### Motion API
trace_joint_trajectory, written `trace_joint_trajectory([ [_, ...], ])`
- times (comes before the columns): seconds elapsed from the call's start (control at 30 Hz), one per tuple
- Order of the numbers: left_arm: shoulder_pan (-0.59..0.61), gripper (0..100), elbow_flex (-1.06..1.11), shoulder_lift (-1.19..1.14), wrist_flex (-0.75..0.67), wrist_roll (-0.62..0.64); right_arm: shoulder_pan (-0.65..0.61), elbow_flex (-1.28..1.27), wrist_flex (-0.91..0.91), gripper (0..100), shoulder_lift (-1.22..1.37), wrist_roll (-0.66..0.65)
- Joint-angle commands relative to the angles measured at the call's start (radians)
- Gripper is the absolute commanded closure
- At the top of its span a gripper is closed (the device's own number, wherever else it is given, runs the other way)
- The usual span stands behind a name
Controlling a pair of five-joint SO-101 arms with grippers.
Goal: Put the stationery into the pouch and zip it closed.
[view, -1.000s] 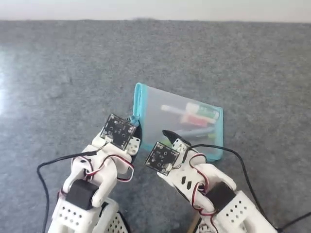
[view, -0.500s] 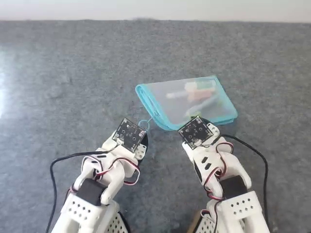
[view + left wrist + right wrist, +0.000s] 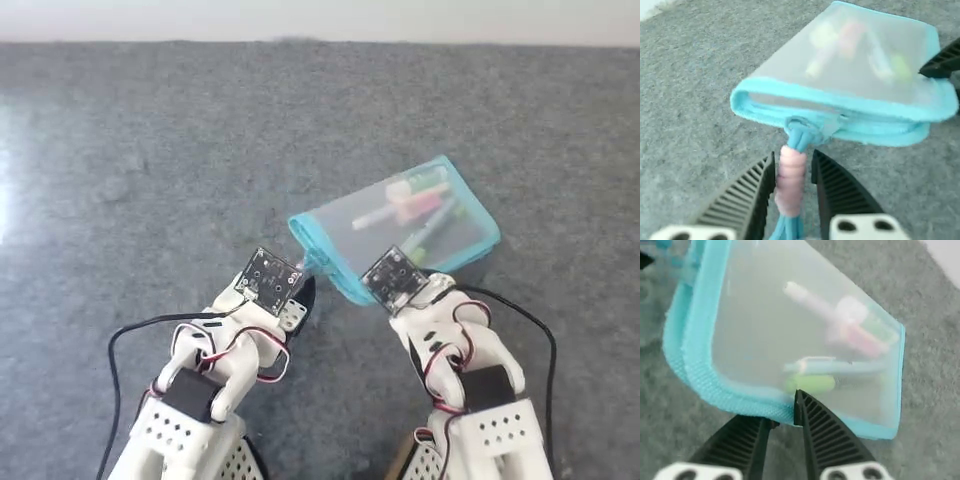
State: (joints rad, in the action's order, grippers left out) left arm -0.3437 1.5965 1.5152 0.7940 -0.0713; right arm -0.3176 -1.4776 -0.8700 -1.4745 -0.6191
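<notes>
High view: pouch (image 3: 400, 215) has rotated; left gripper (image 3: 793, 159) opens around its zipper pull (image 3: 790, 182), right gripper (image 3: 785, 411) grips its edge.

Pouch (image 3: 400, 235) is right of the table's (image 3: 150, 130) middle, stationery (image 3: 412, 203) inside. Left end effector (image 3: 793, 157) opens around the zip pull (image 3: 789, 180) at its left corner, right end effector (image 3: 784, 408) grips its front edge.

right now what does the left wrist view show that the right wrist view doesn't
Left wrist view: the left gripper opening around the pink-beaded zip pull, which hangs from the zip edge of the pouch. Right wrist view: the right gripper pinching the pouch's teal border, seen from over the clear flat side. Both: the pouch with the stationery inside, held a little over the grey table.
</notes>
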Motion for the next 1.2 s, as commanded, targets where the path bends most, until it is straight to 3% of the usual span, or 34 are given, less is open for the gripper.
trace_joint_trajectory([
  [0.0, 0.0, 87, -0.016, 0.012, -0.017, 0.014, -0.007, -0.002, -0.087, 99.1, -0.099, -0.23],
  [0.07, -0.002, 83, -0.021, 0.012, -0.005, 0.014, 0.001, -0.041, -0.093, 99.1, -0.157, -0.311],
  [0.27, -0.002, 72, -0.097, 0.012, 0.106, 0.008, 0.122, -0.043, -0.082, 97.9, -0.197, -0.315],
  [0.43, 0.0, 73, -0.16, 0.012, 0.192, -0.049, 0.274, 0.018, 0.005, 85.4, -0.12, -0.195],
  [0.57, 0.002, 77, -0.176, 0.012, 0.183, -0.071, 0.351, 0.112, 0.068, 85.4, 0.058, -0.19],
  [0.7, 0.072, 80, -0.162, 0.006, 0.121, -0.066, 0.355, 0.236, 0.064, 85.3, 0.311, -0.17],
  [0.9, 0.083, 80, -0.182, 0.005, 0.167, -0.109, 0.312, 0.41, -0.056, 85.0, 0.558, 0.049],
  [1.17, -0.002, 79, -0.2, -0.003, 0.216, -0.207, 0.108, 0.456, -0.268, 85.0, 0.352, 0.207],
])
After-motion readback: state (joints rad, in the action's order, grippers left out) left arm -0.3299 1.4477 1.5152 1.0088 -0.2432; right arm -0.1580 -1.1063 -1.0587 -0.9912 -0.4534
